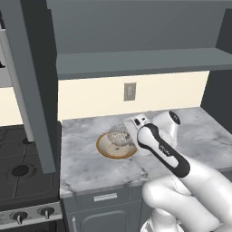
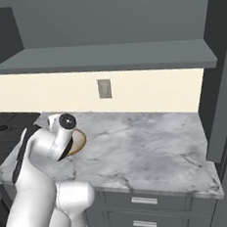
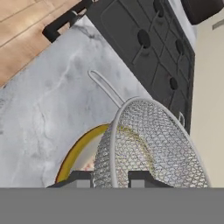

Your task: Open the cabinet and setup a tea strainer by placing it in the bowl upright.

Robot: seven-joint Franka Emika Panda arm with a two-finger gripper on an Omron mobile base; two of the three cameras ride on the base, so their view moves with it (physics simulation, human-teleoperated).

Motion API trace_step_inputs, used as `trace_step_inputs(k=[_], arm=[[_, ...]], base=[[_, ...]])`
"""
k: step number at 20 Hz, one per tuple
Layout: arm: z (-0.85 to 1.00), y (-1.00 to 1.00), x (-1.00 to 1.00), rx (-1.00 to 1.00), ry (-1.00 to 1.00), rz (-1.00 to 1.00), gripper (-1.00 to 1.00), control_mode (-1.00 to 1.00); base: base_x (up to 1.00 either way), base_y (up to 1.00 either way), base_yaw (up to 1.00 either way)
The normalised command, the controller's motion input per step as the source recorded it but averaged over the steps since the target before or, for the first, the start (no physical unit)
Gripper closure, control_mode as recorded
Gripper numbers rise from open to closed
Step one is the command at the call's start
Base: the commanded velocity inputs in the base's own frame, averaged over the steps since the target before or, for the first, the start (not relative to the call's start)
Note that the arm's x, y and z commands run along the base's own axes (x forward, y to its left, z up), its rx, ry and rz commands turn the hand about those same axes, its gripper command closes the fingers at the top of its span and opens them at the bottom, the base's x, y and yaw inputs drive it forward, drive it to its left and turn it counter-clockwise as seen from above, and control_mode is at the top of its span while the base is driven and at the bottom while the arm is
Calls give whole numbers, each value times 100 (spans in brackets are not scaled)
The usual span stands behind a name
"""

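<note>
The cabinet [image 1: 136, 61] above the counter stands open, its left door [image 1: 34, 90] swung out and its inner shelf bare. The bowl [image 1: 103, 148], cream with a tan rim, sits on the marble counter. The tea strainer [image 1: 118, 134], a silver mesh cup, hangs just over the bowl's far side. In the hand view the strainer [image 3: 153, 140] stands on edge, its rim between my fingertips and its thin handle [image 3: 105, 87] pointing away. My gripper [image 3: 111, 177] is shut on that rim, above the bowl [image 3: 76, 151]. My arm hides most of the bowl [image 2: 80, 141] in the right base view.
A black stove [image 1: 18, 167] adjoins the counter on the left. A wall outlet [image 1: 130, 91] sits behind the bowl. Grey drawers [image 2: 143, 201] run below the counter edge. The right cabinet door [image 2: 217, 76] hangs open at the counter's right end. Bare marble [image 2: 148, 146] spreads right of the bowl.
</note>
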Motion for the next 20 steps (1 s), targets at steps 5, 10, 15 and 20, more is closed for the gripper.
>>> trace_step_inputs(k=[5, 10, 15, 20], arm=[[-42, 0, 25, 0, 14, 0, 100, -100], [-34, 0, 14, 4, 15, 0, 100, -100], [-14, 0, 0, 7, 1, 0, 100, -100], [-2, 5, 0, 5, -5, 0, 100, -100]], base=[[0, 0, 0], [0, 0, 0], [0, 0, 0], [0, 0, 0]])
